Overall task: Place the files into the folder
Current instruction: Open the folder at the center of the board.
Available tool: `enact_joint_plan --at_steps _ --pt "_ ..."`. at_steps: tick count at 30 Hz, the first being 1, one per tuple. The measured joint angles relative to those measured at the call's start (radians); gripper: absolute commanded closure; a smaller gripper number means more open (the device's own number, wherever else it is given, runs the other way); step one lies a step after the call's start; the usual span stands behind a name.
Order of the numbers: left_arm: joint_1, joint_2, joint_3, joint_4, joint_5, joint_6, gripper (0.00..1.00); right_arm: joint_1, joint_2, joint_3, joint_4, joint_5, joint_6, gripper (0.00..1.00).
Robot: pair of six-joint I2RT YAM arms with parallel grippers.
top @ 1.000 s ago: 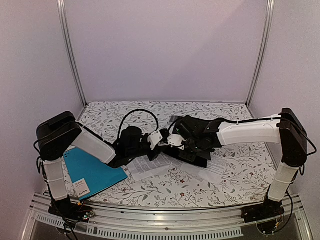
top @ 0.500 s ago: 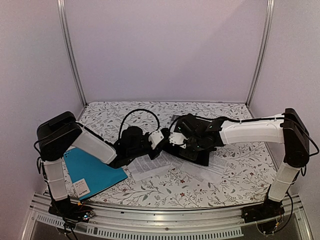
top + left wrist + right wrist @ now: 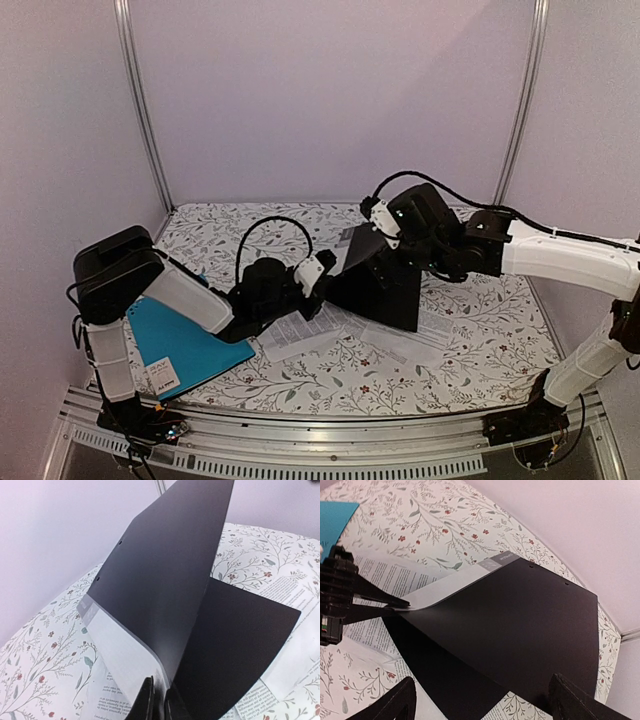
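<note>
The black folder [image 3: 388, 290] lies mid-table with its front cover [image 3: 165, 565] lifted at an angle above the lower flap [image 3: 240, 645]. My left gripper [image 3: 318, 272] is shut on the cover's near corner by the pale spine label [image 3: 497, 561]; its fingers [image 3: 145, 707] pinch the edge. The right gripper [image 3: 384, 220] hovers open above the folder's back edge, holding nothing. In the right wrist view its gripper [image 3: 485, 705] spans wide over the folder [image 3: 520, 615]. The files [image 3: 300, 335], printed white sheets, lie on the table partly under and beside the folder [image 3: 287, 587].
A teal-blue folder [image 3: 185, 345] lies flat at the front left beside the left arm [image 3: 335, 520]. More printed sheets [image 3: 430, 342] stick out at the folder's right front. The floral table cloth [image 3: 480, 330] runs to walls at back and sides.
The right gripper has let go of the folder, opened wide and risen up and to the right. The left gripper has shut on the cover's corner and holds it raised.
</note>
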Motion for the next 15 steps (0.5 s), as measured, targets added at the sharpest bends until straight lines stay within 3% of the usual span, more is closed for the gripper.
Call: enact_joint_plan --at_steps 7,15 --pt "0.004 -0.04 -0.033 0.022 -0.095 -0.165 1.0 -0.016 -0.162 -0.005 -0.007 0.067 0.199 0.01" --pt "0.027 -0.08 -0.145 0.145 -0.257 -0.528 1.0 -0.035 -0.161 -0.01 -0.011 0.105 0.291 0.01"
